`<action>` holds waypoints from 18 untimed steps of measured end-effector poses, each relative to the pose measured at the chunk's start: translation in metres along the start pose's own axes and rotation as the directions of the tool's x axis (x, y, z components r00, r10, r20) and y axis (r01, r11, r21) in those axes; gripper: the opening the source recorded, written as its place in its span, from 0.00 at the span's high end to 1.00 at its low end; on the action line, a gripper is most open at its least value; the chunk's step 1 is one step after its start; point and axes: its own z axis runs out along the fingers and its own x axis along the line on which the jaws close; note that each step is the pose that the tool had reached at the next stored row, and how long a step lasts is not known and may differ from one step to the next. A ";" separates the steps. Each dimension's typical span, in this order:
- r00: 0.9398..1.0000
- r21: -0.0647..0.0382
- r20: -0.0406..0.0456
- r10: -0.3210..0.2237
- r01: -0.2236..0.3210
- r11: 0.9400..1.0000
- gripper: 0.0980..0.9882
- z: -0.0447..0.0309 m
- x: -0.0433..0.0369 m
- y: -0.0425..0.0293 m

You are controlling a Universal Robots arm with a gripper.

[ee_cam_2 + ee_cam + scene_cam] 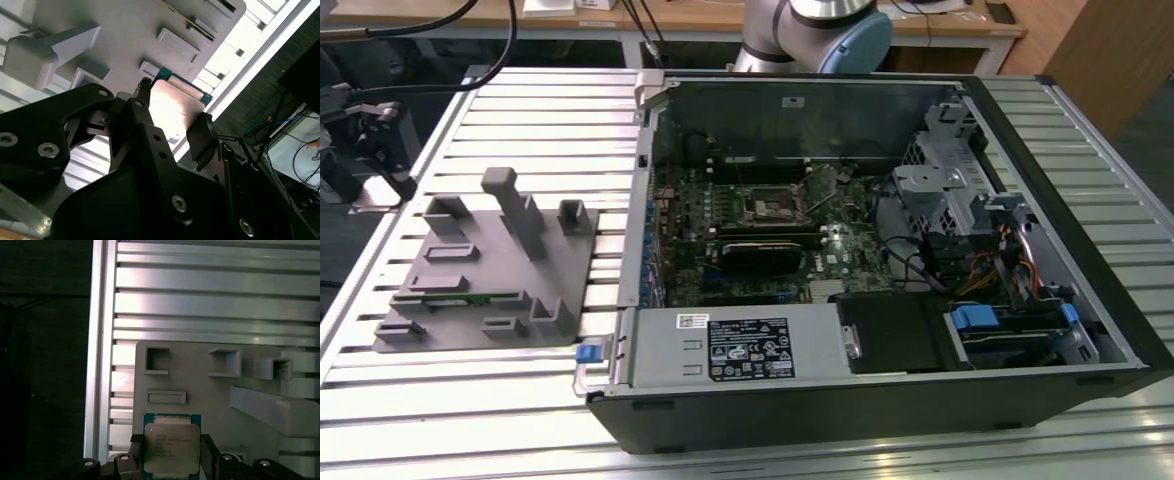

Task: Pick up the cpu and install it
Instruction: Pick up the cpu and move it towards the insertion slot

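Observation:
The cpu (171,446) is a flat square chip with a silvery top and a teal rim. It is clamped between the two dark fingers (136,456) of my gripper (171,452), which is shut on its opposite edges. In the second wrist view the cpu (176,106) shines between the fingers (201,136) of the gripper (172,114), held over the grey holder plate (125,30). In the exterior view the dark square socket (767,205) sits on the motherboard inside the open computer case (854,400).
The grey holder plate (494,270) with upright posts and small blocks lies on the slatted metal table (480,400) at the exterior view's left. The table edge (97,365) runs beside the holder plate (210,390). Drive cage and cables (987,260) fill the case's right.

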 end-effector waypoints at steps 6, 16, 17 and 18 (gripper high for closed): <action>1.000 0.000 0.000 0.000 0.000 1.000 0.50 -0.0023 0.0000 0.0001; 1.000 0.000 0.000 0.000 0.000 1.000 0.50 -0.0112 -0.0001 0.0004; 1.000 0.000 0.000 0.000 0.000 1.000 0.50 -0.0124 -0.0001 0.0005; 1.000 0.000 0.000 0.000 0.000 1.000 0.50 -0.0136 -0.0002 0.0005</action>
